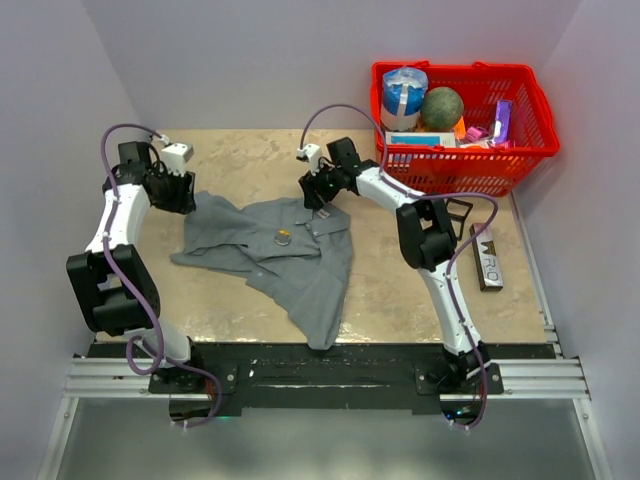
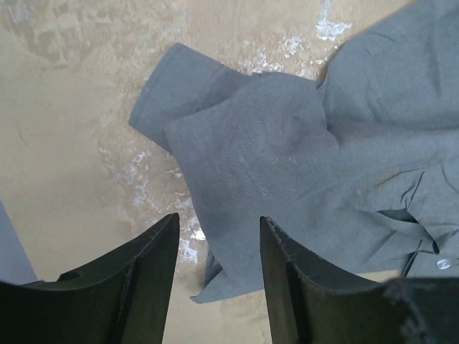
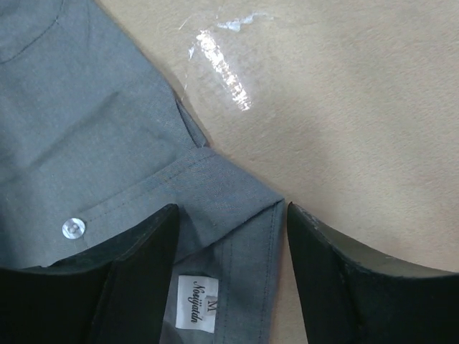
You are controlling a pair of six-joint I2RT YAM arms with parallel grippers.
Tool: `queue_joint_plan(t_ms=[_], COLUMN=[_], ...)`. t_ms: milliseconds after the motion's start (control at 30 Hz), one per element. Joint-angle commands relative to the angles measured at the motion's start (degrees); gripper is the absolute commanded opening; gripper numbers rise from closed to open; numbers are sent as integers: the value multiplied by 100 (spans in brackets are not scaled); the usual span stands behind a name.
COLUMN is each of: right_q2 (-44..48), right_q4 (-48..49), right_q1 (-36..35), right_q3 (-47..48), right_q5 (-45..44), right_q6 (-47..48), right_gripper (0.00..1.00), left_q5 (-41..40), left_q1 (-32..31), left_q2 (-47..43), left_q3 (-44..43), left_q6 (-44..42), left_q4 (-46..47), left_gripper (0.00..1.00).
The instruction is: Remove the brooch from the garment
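The brooch (image 1: 284, 237) sits in the middle of the garment (image 1: 310, 280). My right gripper (image 3: 231, 208), spread and empty above the collar (image 3: 237, 215), is the nearer one: the brooch lies from it toward my bases and a little leftward. My left gripper (image 2: 219, 217), also spread, hovers farther off, over the sleeve (image 2: 237, 150).

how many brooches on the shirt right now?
1. The brooch lies on the garment, on its upper front just left of the collar in the top view. Neither wrist view shows it; folds could hide others.
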State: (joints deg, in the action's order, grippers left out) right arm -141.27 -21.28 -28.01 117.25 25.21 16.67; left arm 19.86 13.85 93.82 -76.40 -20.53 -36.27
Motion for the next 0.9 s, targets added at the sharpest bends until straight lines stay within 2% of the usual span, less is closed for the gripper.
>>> queue_joint_plan(t_ms=[0,33,133,167,200,367,500,667,867], right_q2=[-128,-163,-217,-190,-147,424,1292,1954,2323], right_q4=[-184,-184,-175,-175,-175,0,378,1099,1152], right_q1=[-20,-29,-29,-29,-12,103,147,147,147], right_q3=[114,114,61,61,70,175,-26,-273,-176], right_q5=[-34,-77,-139,-165,-183,-87,-60,-104,-490], right_q6=[-110,-146,-164,-146,-146,-225,-260,-549,-612], right_gripper=[54,51,25,9,0,0,0,0,0], left_q5=[1,-25,-183,-219,-236,-184,193,905,1661], left_q1=[39,39,39,57,74,294,329,329,338], left_q2=[-189,-128,-75,-74,-83,-232,-58,838,1717], left_q3=[125,125,134,143,160,344,486,-13,-690], left_q6=[181,190,173,112,68,-345,-732,-496,119], left_q4=[68,68,15,6,-29,23,269,340,832], left_gripper=[52,52,52,52,52,52,53,50,51])
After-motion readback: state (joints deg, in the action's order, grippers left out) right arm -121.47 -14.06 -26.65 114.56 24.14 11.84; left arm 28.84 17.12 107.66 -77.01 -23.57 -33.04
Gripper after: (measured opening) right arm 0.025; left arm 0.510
